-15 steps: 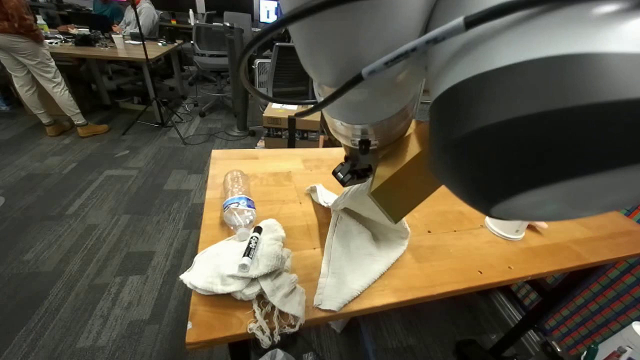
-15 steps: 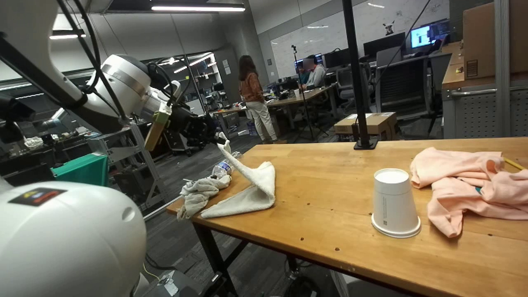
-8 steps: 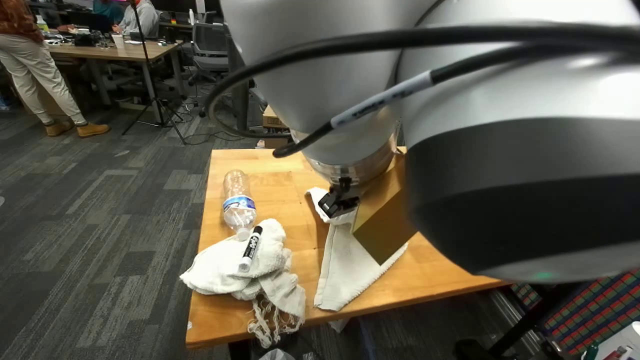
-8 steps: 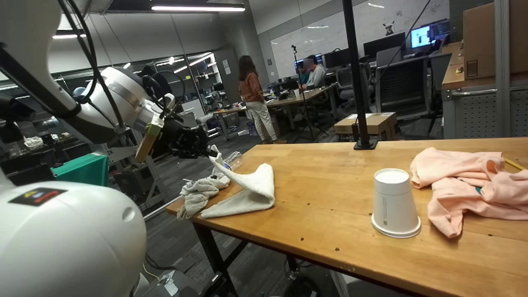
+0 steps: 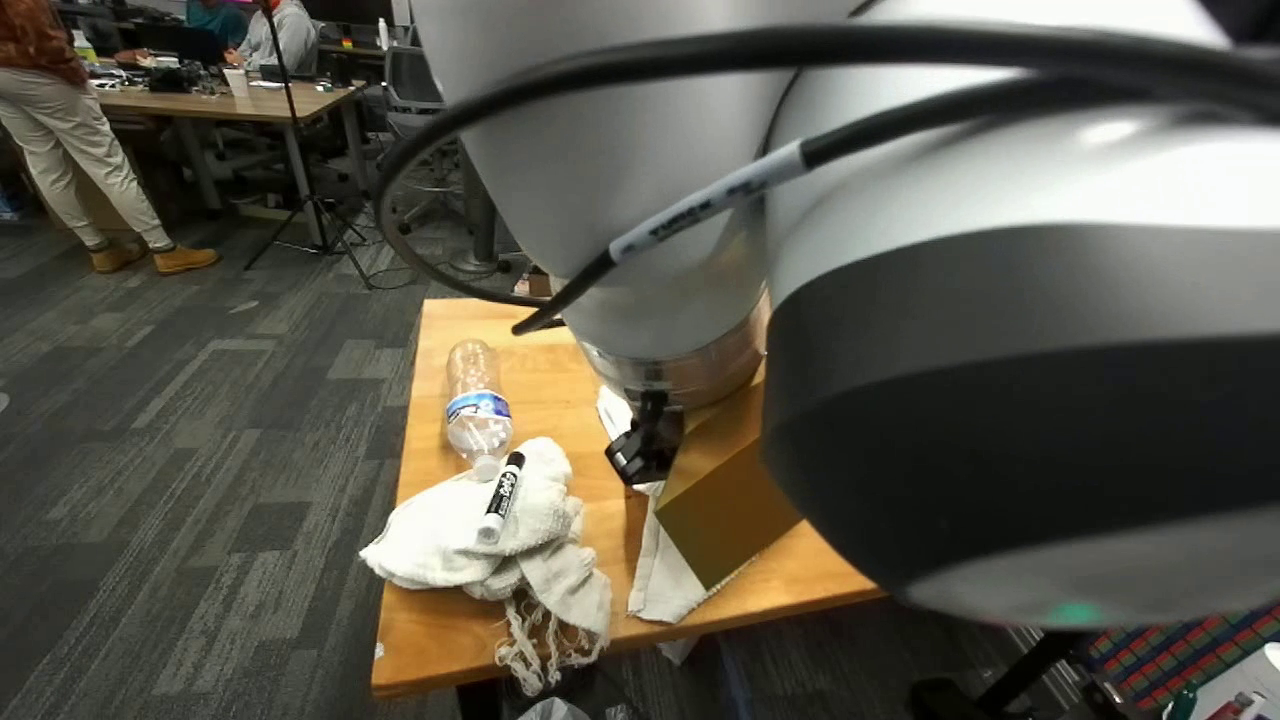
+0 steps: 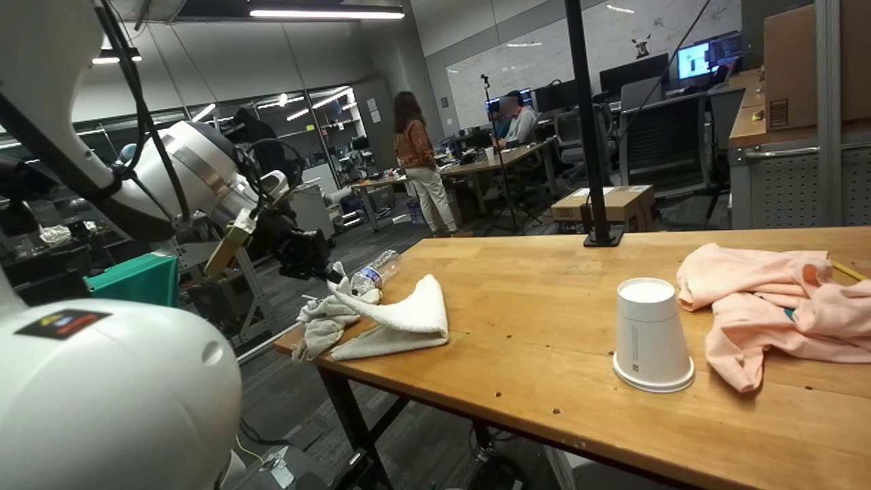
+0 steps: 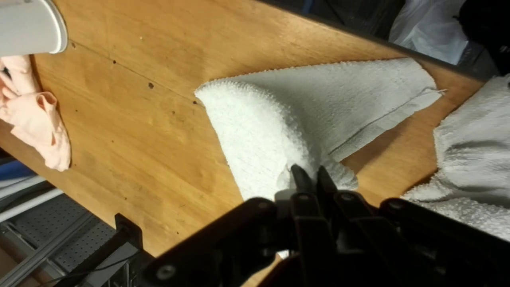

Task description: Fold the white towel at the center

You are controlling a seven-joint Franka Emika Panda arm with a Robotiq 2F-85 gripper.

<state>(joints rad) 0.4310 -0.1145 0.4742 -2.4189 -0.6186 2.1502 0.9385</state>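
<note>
On the worktop (image 6: 531, 299): white towel (image 6: 408, 313) lay near the edge, close to the rag bundle (image 5: 460, 540) but not touching it, well apart from the upturned cup (image 6: 653, 340).
Jaws: together, clamped on a pinch of towel near a corner; small flap hung past the tips. Couldn't see how deep the bite was.
Upper layer (image 7: 251, 139): held up by the jaws, sagging toward a rounded bend, no crease. Read as light; hardly any load to lift.
Lower layer (image 7: 350, 91): lay flat, only its own weight to anchor it, so I figured a hard pull would drag the lot.
Nap: fuzzy, terry-like. Soft, limp, enough body to stand in that bend. I expected decent bite, little slip.
Loose thread (image 7: 441, 91): showed at the lower layer's corner. Nothing fragile, but I rated snagging possible.
Hem (image 7: 388, 125): best hold, I judged; looked firmer than open cloth, and close to the corner gave most control. Mid-bend was a bad spot, easy to catch both layers.
Fold: part done by my read; upper layer was partly over the lower, not yet down on it. Next move called for a low, slack carry to the lower corner, then release and a press on the bend.
Rag bundle: had a marker (image 5: 502, 500) on top and a bottle (image 5: 478, 400) right beside it; I wanted clearance there.
Arm (image 5: 600, 170): hid much of the towel in an exterior view.
</note>
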